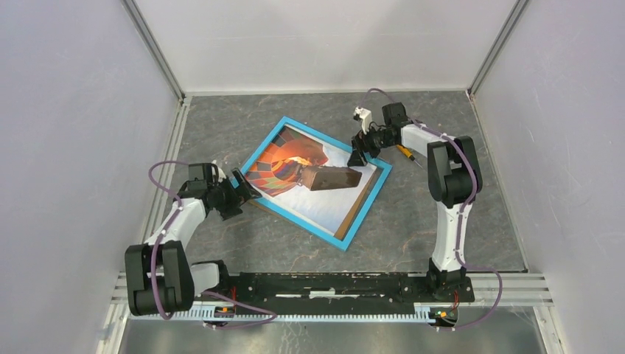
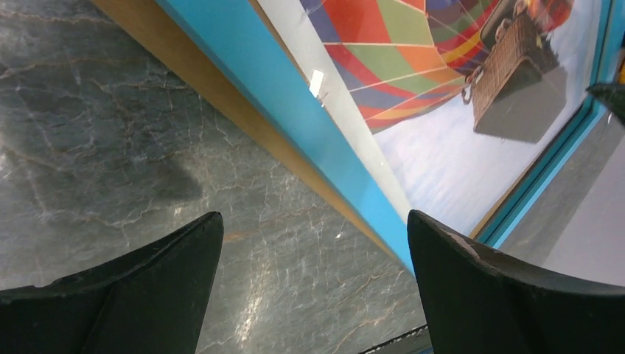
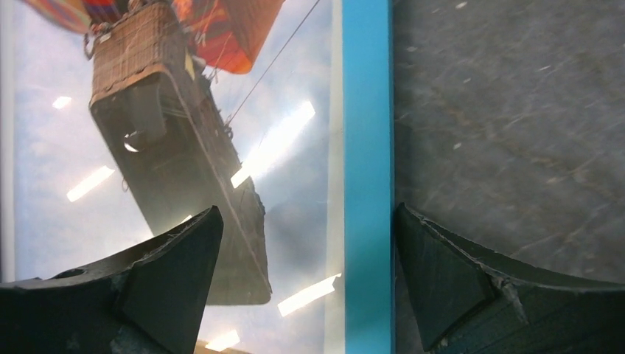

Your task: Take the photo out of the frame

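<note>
Table [image 1: 295, 251]: grey marbled top, pale walls on three sides.

Frame [image 1: 366, 208] sat face up mid-table, turned diagonally, with one corner toward the left arm and the far-right edge under the right arm. Blue border was all round. A wood-coloured side showed below the border in the left wrist view.

Photo [image 1: 324, 199] was inside the frame. The balloon sat toward the left half and the wicker basket near the middle, with pale sky below. Light streaks lay across it in the right wrist view (looked like reflections off a glossy front).

Left gripper [image 1: 242, 188] was at the frame's left corner with its fingers [image 2: 147, 295] spread wide. One finger was over bare table and the other by the blue border. Nothing was pinched. Couldn't tell if either finger touched the frame.

Right gripper [image 1: 359, 157] was at the far-right edge, also spread. Its fingers [image 3: 457, 280] straddled the border, one over the photo side and one over the table. It gripped nothing, and contact was unclear.

Orange item [image 1: 405, 153] lay on the table just beside the right wrist, too small to identify.
</note>
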Tool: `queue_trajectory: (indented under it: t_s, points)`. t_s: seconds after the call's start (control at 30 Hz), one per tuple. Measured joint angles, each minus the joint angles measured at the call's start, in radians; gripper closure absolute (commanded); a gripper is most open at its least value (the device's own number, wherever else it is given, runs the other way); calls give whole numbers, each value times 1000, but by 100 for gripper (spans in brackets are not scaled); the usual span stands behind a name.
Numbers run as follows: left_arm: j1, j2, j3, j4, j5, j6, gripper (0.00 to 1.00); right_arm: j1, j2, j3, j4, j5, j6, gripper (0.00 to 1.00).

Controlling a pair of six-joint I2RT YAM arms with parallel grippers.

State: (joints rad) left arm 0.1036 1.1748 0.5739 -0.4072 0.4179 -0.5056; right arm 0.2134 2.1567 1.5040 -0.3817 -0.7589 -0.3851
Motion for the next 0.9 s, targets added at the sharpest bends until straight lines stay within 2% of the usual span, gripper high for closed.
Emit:
queue_trajectory:
  t_s: [0.23,0.47,0.63,0.9]
  points:
    - [1,106,-45,194,31,-51,0,0,-108,-186,31,-59,-17,8]
    - [6,231,-12,391,62,-56,0,-11,-247,-426,84,-145,-23,9]
    - [2,373,87,503,55,-55,0,-17,-320,-568,116,-231,-18,10]
    - [-70,584,303,546,53,-23,0,-17,-357,-691,98,-377,5,9]
